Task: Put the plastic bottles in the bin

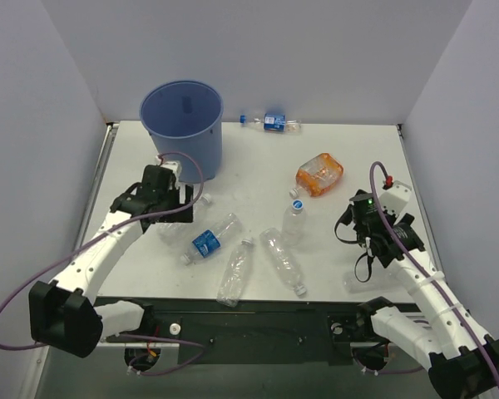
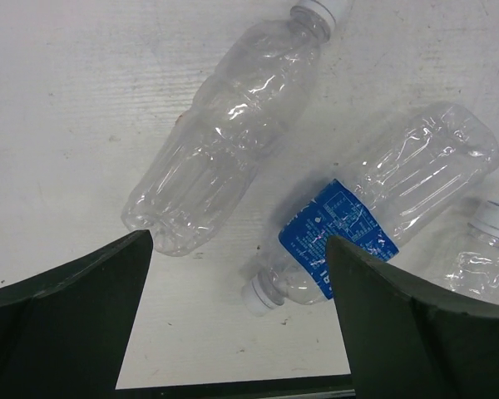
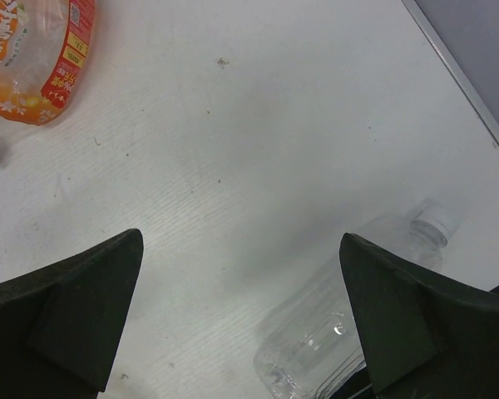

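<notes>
The light-blue bin (image 1: 181, 125) stands at the back left. Several clear plastic bottles lie on the white table: one with a blue label band (image 1: 208, 241) (image 2: 382, 216), a plain one (image 1: 235, 270), another (image 1: 283, 259), and one (image 1: 293, 218) near the middle. My left gripper (image 1: 175, 209) (image 2: 237, 249) is open and empty above a clear bottle (image 2: 233, 125), with the labelled bottle by its right finger. My right gripper (image 1: 366, 243) (image 3: 241, 241) is open and empty; a clear bottle (image 3: 358, 316) (image 1: 353, 283) lies by its right finger.
An orange-labelled bottle (image 1: 319, 173) (image 3: 33, 58) lies right of centre. A small bottle with a blue label (image 1: 272, 122) lies by the back wall. Another bottle's cap end (image 2: 482, 258) shows at the left wrist view's right edge. Walls enclose the table.
</notes>
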Controlling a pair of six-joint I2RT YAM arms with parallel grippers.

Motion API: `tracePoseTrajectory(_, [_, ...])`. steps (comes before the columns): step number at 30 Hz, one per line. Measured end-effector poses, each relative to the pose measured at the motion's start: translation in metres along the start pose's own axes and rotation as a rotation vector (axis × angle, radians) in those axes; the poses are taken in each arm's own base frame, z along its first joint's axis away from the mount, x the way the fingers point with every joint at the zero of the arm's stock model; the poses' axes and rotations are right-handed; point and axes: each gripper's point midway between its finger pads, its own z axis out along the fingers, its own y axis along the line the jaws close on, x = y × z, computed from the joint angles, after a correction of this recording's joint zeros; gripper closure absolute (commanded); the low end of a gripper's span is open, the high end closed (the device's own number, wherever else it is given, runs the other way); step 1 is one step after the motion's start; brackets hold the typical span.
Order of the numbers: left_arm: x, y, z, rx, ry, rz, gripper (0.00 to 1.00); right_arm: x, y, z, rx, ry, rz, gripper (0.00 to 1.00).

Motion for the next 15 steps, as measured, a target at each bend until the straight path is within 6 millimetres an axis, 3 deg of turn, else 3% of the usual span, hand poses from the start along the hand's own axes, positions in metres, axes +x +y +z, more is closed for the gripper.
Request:
tracePoseTrajectory(4, [-0.001, -0.008, 0.017, -0.004, 0.081, 0.072, 0.04, 0.001, 0.001, -0.001, -0.024, -0.008, 0.019, 0.0])
tracePoseTrajectory(15, [0.028, -0.011, 0.051, -0.051, 0.22, 0.185, 0.05, 0.006, 0.009, -0.001, -0.074, 0.005, 0.03, 0.02])
